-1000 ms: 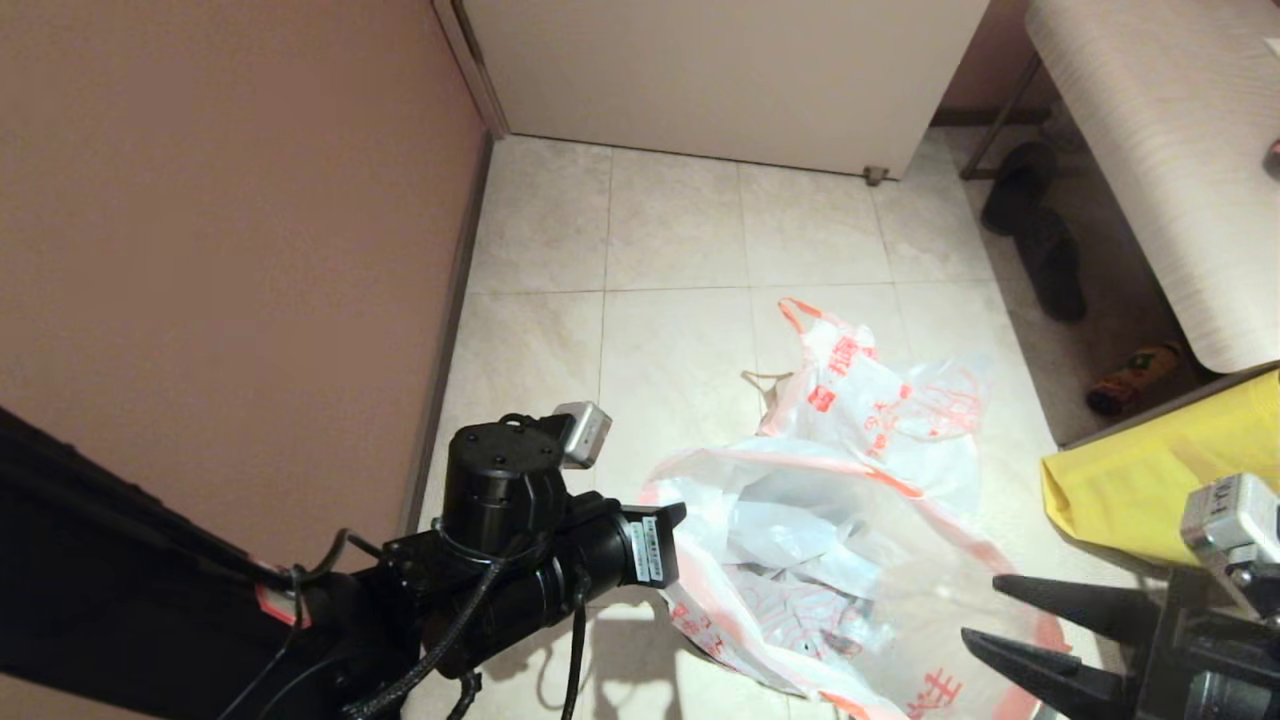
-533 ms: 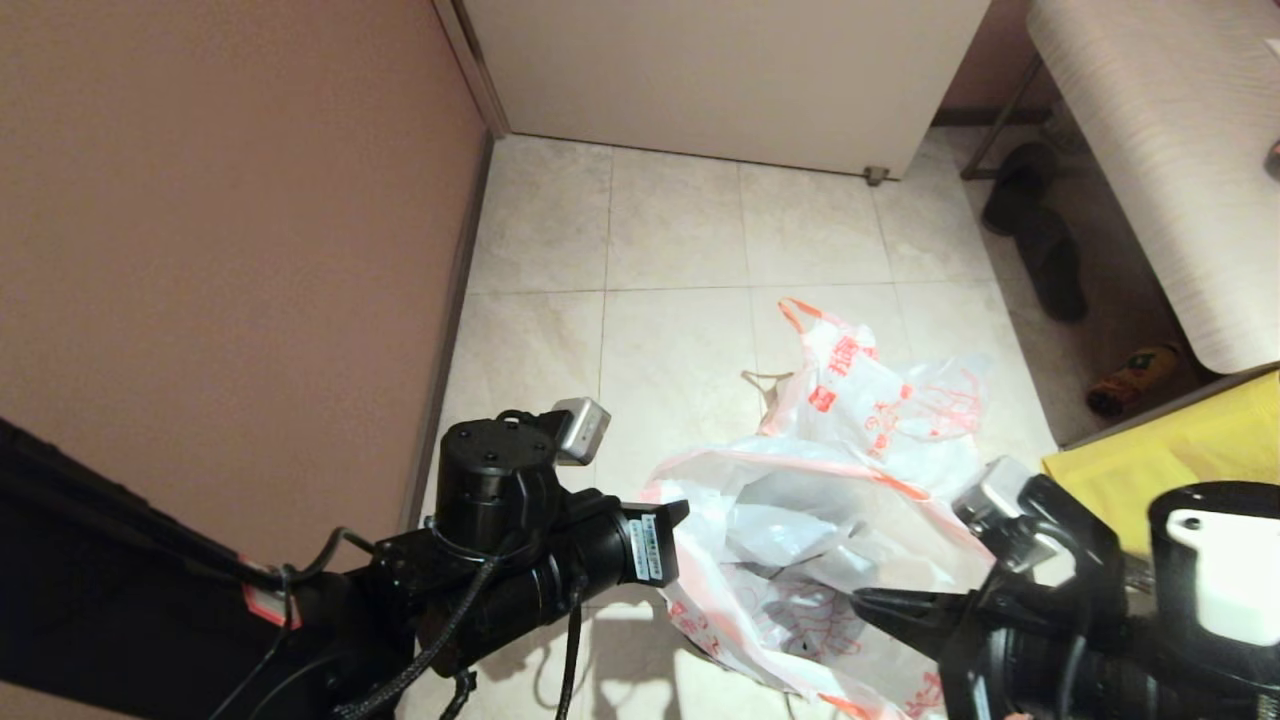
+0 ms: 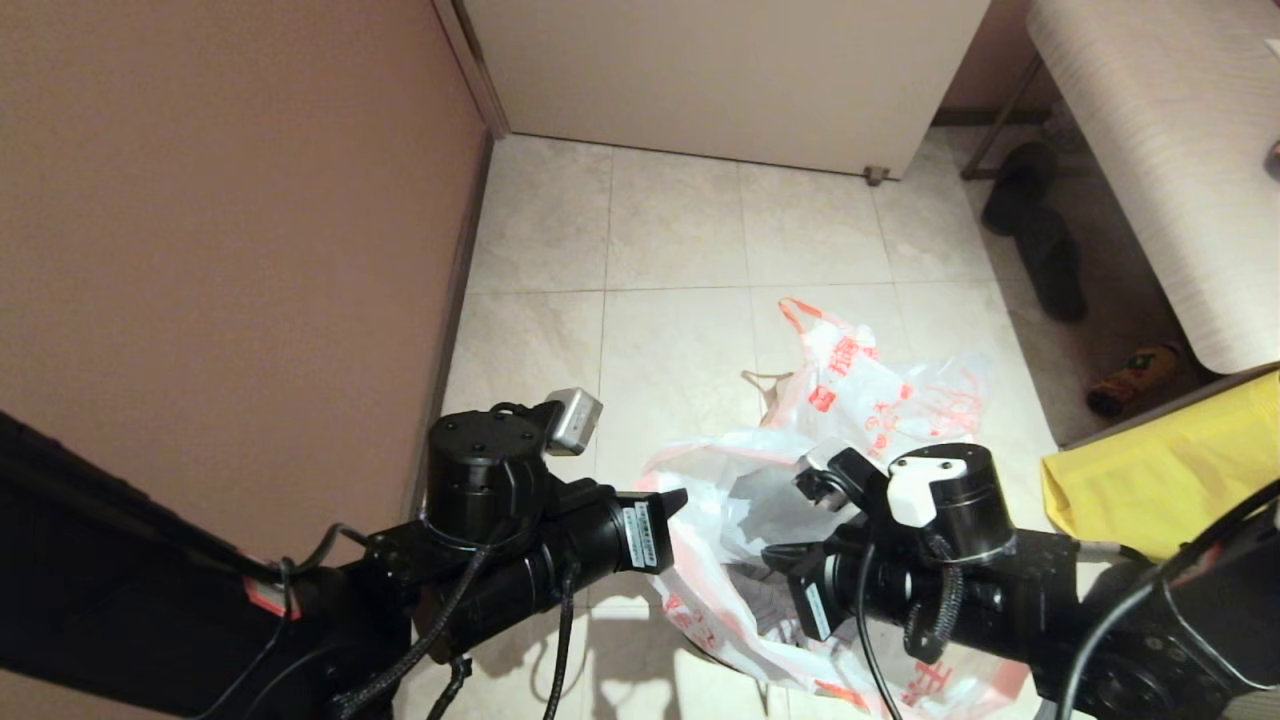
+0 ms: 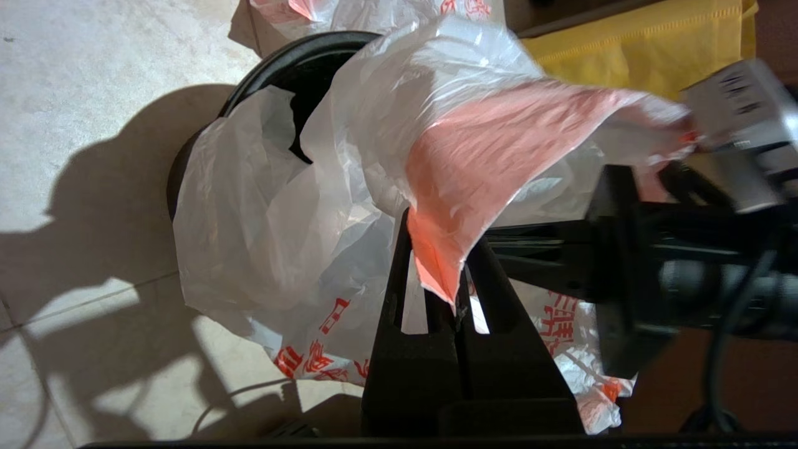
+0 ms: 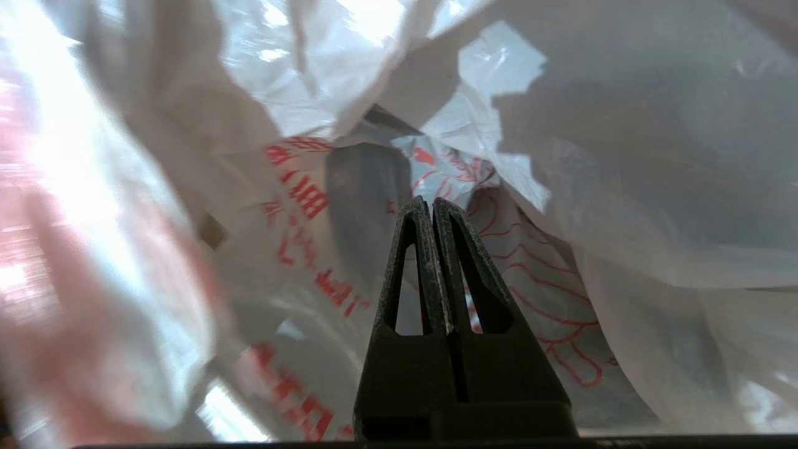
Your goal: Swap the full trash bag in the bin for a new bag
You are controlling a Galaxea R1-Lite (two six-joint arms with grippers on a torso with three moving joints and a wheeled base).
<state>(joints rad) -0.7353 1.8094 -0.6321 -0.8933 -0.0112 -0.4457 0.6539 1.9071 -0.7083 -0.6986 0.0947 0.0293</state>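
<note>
- Left gripper (image 4: 446, 249): jaws pressed together on the pale-orange hem band of the new bag (image 4: 374, 125), at the bag's left side; the hem drapes over the fingertips.
- Right gripper (image 5: 430, 206): jaws pressed together with nothing seen between them, poked in among the white folds of the new bag; red line drawing and lettering lie just past the fingertips.
- Head view: both arms come in from the bottom, left arm low left, right arm low right, wrists either side of the new bag (image 3: 740, 500).
- New bag: thin, see-through, crumpled; it hangs over and into the bin (image 4: 293, 62), part of the film spilling down the bin's outer wall.
- Bin: glossy black, round, stands on the tiled floor (image 3: 670, 230) below the grippers; only an arc of rim and dark inside shows in the left wrist view. In the head view the bag and arms cover it.
- Full trash bag (image 3: 880, 390): lies on the floor just beyond the new bag, red lettering up, an orange-red loop handle (image 3: 795, 312) pointing away from the robot.
- Right of the bags: a yellow cloth item (image 3: 1160, 480).
- Farther right: dark slippers (image 3: 1040, 240) and a small bottle (image 3: 1130, 375) on the floor beside a pale worktop (image 3: 1150, 130).
- Left: pink-brown wall (image 3: 230, 250). Far: a white door (image 3: 720, 70).
</note>
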